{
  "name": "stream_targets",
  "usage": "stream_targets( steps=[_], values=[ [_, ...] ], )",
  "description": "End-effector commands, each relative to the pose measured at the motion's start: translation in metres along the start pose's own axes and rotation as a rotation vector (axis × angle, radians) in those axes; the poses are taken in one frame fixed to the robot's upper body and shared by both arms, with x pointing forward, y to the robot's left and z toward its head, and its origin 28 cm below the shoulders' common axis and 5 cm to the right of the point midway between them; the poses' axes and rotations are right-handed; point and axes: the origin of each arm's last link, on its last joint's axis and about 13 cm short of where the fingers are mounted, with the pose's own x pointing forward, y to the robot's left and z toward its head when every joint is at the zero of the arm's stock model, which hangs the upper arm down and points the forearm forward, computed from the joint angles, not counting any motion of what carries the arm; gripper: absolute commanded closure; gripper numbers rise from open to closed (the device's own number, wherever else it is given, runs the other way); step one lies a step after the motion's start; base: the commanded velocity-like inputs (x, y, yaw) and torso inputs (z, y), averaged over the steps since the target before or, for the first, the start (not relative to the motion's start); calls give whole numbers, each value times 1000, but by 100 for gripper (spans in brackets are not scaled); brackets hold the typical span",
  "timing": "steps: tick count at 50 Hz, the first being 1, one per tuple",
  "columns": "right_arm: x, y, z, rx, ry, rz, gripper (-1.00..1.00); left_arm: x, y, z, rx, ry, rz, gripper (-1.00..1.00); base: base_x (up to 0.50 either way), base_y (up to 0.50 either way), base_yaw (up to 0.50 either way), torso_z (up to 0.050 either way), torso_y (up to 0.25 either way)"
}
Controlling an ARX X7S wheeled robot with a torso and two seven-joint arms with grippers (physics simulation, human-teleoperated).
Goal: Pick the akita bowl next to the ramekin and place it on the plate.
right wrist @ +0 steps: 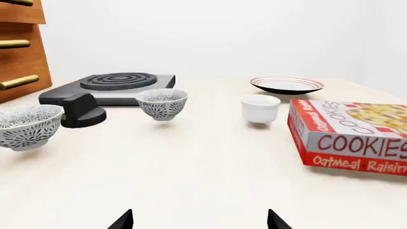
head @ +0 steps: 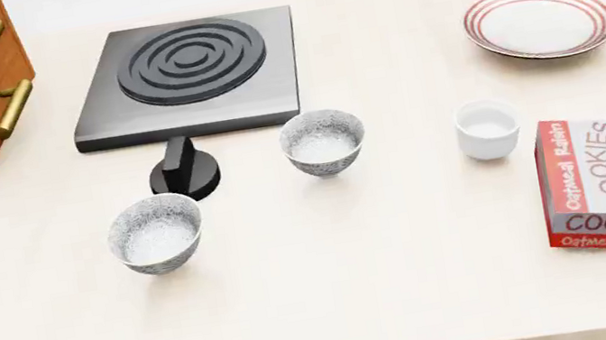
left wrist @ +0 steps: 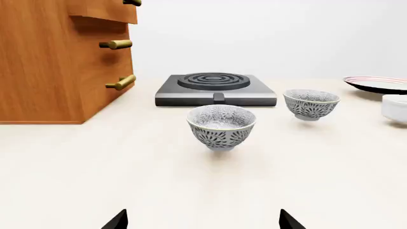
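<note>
1. On the pale cream counter, the akita bowl that matters, a small deep grey-and-white speckled one with a white inside, sits upright near the middle; the small plain glossy white ramekin is its neighbour on the right side, close but apart.
2. A second speckled bowl stands further left and nearer the robot; that's the lookalike, not the target, as I read it.
3. The round shallow white plate with red rings sits empty at the far right, well apart from the bowl; so nothing's done yet, pick and place are both left.
4. Left claw and right claw only show fingertips spread wide with nothing between them; both released and low at the near edge.
5. View differences: head view gives the whole layout from above, including the black hotplate and its knob; right wrist shows the red cookie box side-on; left wrist misses the box entirely and catches just slivers of ramekin and plate.
</note>
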Motion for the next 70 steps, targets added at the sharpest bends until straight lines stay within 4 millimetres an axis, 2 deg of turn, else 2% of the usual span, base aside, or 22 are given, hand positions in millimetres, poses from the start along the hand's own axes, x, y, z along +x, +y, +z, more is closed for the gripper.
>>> stream_targets(
  steps=[1,30,35,36,38,39,41,43,47,48,49,50,53,54,55,56,57,58,63,66,70],
  values=[
    [-1,1,0,-2,0,15,-100,0,0,-1,-5,-2,9,-100,0,0,0,0,0],
    [2,1,3,11,-15,24,-100,0,0,-2,0,-40,-6,-100,0,0,0,0,0],
    [3,1,5,-13,0,34,-100,3,0,6,80,-56,-46,-100,0,0,0,0,0],
    [4,1,7,-10,-9,35,-100,8,0,18,35,-91,-28,-100,0,0,0,0,0],
    [5,2,10,-14,-6,32,-100,13,1,28,36,-117,-3,-100,0,0,0,0,0],
    [10,2,18,-67,-63,17,-100,20,1,38,75,-136,9,-100,0,0,0,0,0],
    [15,5,34,0,-61,-25,-100,27,-1,51,81,-164,2,-100,0,0,0,0,0],
    [18,10,52,3,-95,-8,-100,35,-3,81,85,-171,-9,-100,0,0,0,0,0],
    [22,21,88,32,-150,36,-100,47,-6,113,114,-191,-49,-100,0,0,0,0,0],
    [23,25,106,41,-171,37,-100,50,-7,128,121,-205,-57,-100,0,0,0,0,0],
    [23,26,111,50,-175,43,-100,51,-8,132,129,-206,-73,-100,0,0,0,0,0],
    [25,29,130,59,-191,44,-100,55,-10,144,160,-213,-99,-100,0,0,0,0,0],
    [27,32,154,80,-216,37,-100,61,-12,164,219,-211,-135,-100,0,0,0,0,0],
    [28,33,169,87,-235,32,-100,63,-13,180,215,-218,-137,-100,0,0,0,0,0],
    [29,33,177,87,-246,26,-100,64,-13,187,225,-230,-135,-100,0,0,0,0,0],
    [31,33,193,94,-258,29,-100,65,-13,205,246,-269,-120,-100,0,0,0,0,0],
    [30,33,198,99,-267,35,-100,66,-12,209,260,-267,-109,-100,0,0,0,0,0],
    [32,32,215,110,-276,36,-100,67,-10,223,264,-291,-98,-100,0,0,0,0,0],
    [42,17,259,144,-318,-27,-100,59,-3,258,213,-283,-90,-100,0,0,0,0,0],
    [42,6,272,138,-339,-25,-100,52,3,271,160,-293,-91,-100,0,0,0,0,0],
    [39,-8,273,112,-306,-48,-100,39,10,276,128,-290,-73,-100,0,0,0,0,0]
  ],
)
